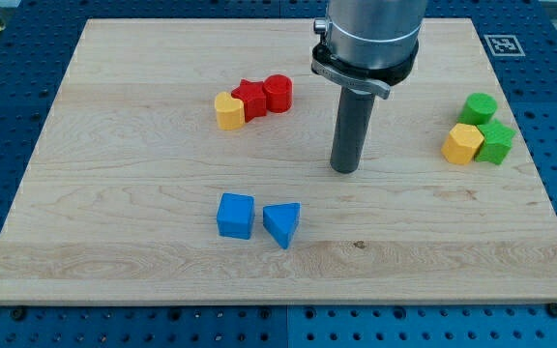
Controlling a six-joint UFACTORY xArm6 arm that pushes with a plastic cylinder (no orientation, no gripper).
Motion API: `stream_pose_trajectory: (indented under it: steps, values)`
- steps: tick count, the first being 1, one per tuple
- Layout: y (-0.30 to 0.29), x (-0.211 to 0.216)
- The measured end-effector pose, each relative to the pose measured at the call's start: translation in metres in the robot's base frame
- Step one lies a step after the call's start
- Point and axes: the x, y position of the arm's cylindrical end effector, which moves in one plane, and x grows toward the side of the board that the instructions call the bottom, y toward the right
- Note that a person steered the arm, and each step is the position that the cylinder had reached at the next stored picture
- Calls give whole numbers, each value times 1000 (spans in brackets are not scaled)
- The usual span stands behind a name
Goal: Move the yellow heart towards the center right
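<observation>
The yellow heart (228, 111) lies on the wooden surface (114, 193) toward the view's upper left of centre, touching a red block (250, 99) of irregular, perhaps star-like shape on its right, which in turn touches a red cylinder (278, 93). My tip (344, 170) rests on the surface well to the view's right of that cluster and a little lower, near the middle of the board, touching no block. The tool is a plain rod with nothing to open or close, and it holds nothing; it can only shove. At the view's right edge sit a yellow hexagonal block (463, 144), a green cylinder (480, 107) and a green block (497, 142) of unclear shape, bunched together; lower, near the centre, a blue cube (236, 216) and a blue triangle (281, 224) stand just beside each other. The heart looks small, rigid and light, and I judge it would slide readily on the smooth wood and could spin if struck off-centre, since its lobed outline offers no flat face. The best contact seems to be its left side, pushing rightward through its middle. That means bringing my tip around to the heart's far side first, and the two red blocks stand directly in the rightward path, so they would probably be carried along unless the heart is eased downward clear of them.
</observation>
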Motion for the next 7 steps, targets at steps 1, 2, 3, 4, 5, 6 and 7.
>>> stream_pose_trajectory:
  steps: [1, 2, 3, 4, 5, 6, 7]
  values:
    - [-6, 0]
    - [-23, 0]
    - [-51, 0]
    - [-79, -3]
    - [-114, -7]
    - [-152, -29]
    - [-195, -56]
